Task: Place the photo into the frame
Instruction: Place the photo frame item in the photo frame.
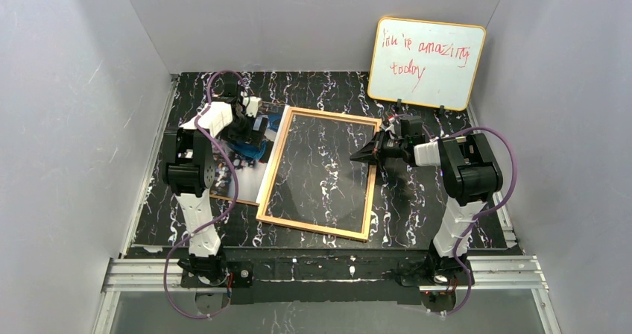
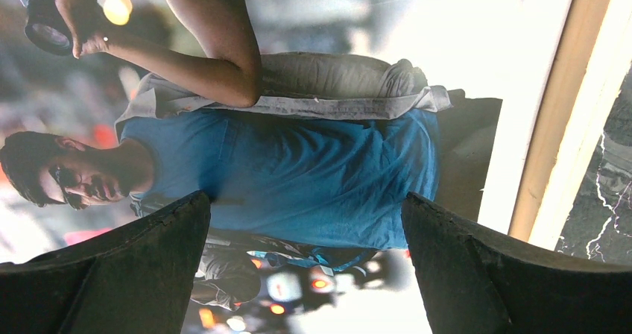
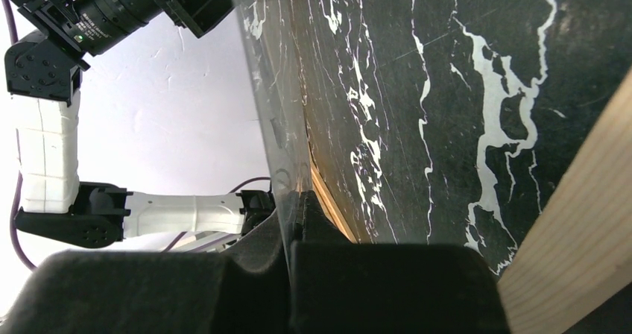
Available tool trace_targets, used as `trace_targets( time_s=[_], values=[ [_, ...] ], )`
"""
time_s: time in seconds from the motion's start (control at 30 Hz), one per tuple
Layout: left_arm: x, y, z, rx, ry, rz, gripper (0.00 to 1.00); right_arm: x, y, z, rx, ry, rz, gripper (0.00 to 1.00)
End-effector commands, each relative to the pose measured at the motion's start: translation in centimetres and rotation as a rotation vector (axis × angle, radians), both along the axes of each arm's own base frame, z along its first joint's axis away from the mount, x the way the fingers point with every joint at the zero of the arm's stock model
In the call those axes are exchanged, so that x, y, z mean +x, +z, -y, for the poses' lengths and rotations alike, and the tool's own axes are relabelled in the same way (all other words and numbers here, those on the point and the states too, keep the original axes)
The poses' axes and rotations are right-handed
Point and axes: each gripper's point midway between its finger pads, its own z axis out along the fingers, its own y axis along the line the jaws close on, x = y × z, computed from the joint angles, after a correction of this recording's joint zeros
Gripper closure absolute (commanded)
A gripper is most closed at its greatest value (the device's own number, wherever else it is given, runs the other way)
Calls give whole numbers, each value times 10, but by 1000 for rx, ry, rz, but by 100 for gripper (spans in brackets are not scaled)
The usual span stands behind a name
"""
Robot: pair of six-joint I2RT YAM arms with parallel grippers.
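The light-orange wooden frame (image 1: 277, 174) lies flat in the middle of the marble table. My right gripper (image 1: 367, 155) is shut on the right edge of the clear pane (image 1: 320, 171), which stands tilted up from the frame. In the right wrist view the pane's edge (image 3: 274, 125) runs up from between my shut fingers, with the frame's wood (image 3: 577, 259) beside it. The photo (image 1: 253, 162) lies face up left of the frame, partly under my left arm. My left gripper (image 1: 252, 134) hovers open just above it. The left wrist view shows the photo (image 2: 313, 162) between the fingertips (image 2: 160, 244) and the frame's edge (image 2: 563, 118).
A whiteboard (image 1: 426, 63) with red writing leans on the back wall at the right. A thin brown panel edge (image 1: 222, 197) shows under the photo, near the left arm. Grey walls close in both sides, and a metal rail (image 1: 320, 271) runs along the near edge.
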Motion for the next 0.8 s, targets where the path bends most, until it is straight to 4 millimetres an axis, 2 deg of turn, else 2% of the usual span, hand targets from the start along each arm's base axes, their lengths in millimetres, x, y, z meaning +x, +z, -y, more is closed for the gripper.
trace_targets(
  time_s=[0.0, 0.77],
  values=[
    [-24, -10, 9, -32, -17, -82, 2, 0, 5, 0, 11, 22, 22, 99],
    [-26, -11, 8, -30, -17, -81, 2, 8, 8, 3, -7, 16, 42, 99]
  ],
)
